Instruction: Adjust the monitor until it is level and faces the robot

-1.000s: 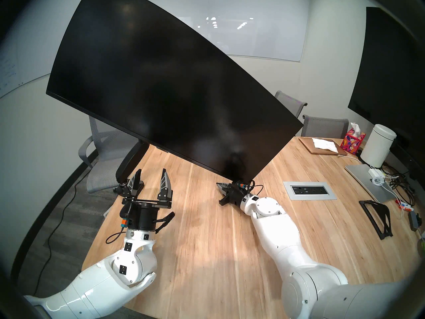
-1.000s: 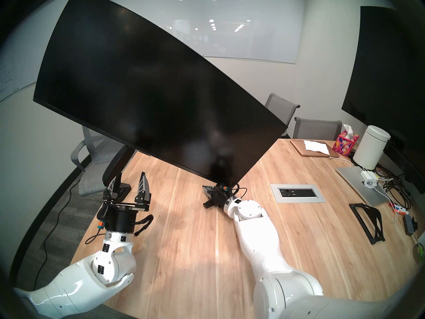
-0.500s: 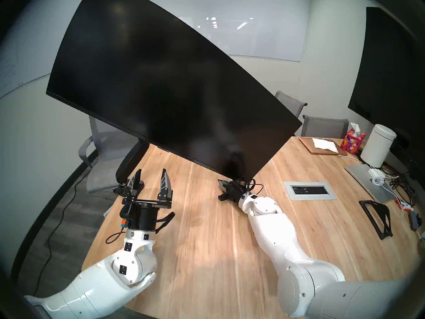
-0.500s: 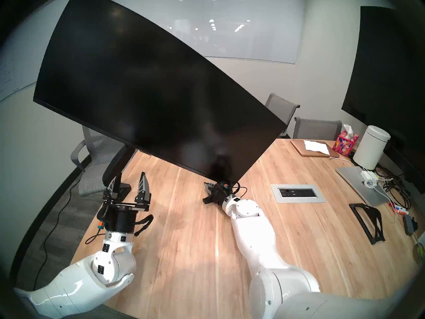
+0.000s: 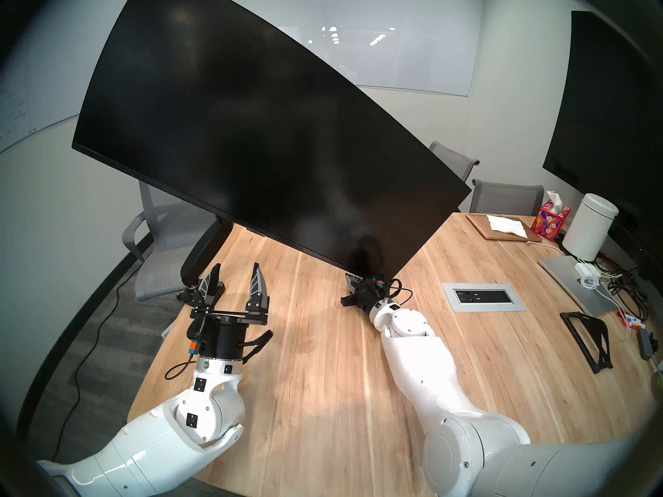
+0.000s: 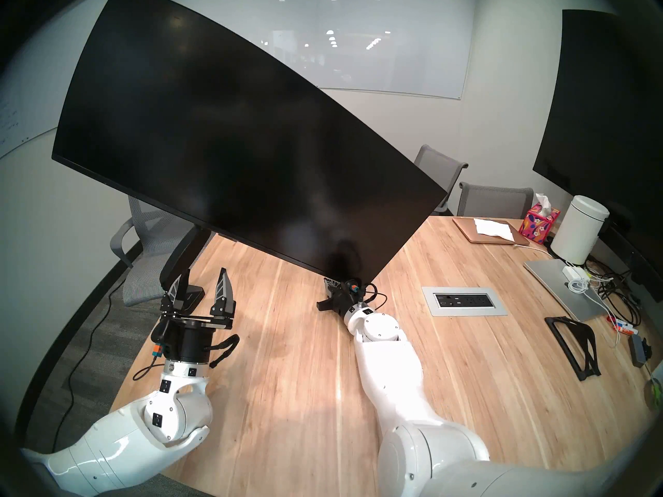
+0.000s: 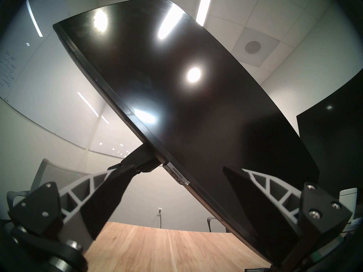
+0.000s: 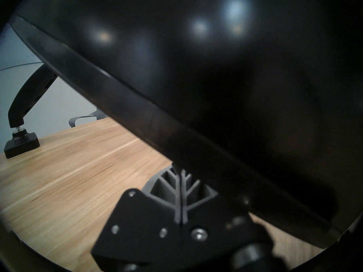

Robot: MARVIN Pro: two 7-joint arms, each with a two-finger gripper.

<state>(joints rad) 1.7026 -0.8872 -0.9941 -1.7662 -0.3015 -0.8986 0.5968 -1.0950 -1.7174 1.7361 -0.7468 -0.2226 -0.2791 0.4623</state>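
The right tool, black with grey ribbed leaf-shaped fingers, has those fingers pressed flat together with nothing between them, and sits just under the lowest corner of the very wide, curved black monitor; from the right wrist view the paired fingers meet the underside of the screen's lower edge, though whether they actually press on it cannot be told. The left tool, of the same make, stands with its two fingers spread wide apart and empty, pointing up and forward beneath the monitor's lower edge, near the black articulated arm that carries the screen. The monitor is dark and unlit and steeply tilted, its left end high and its right end dipped almost to the pale wooden table. The arm's flat black base rests on the table near its left edge. Further right lie a grey recessed power-socket panel, a closed silver laptop and a white cylindrical canister, with a flat black wall-mounted screen beyond them.
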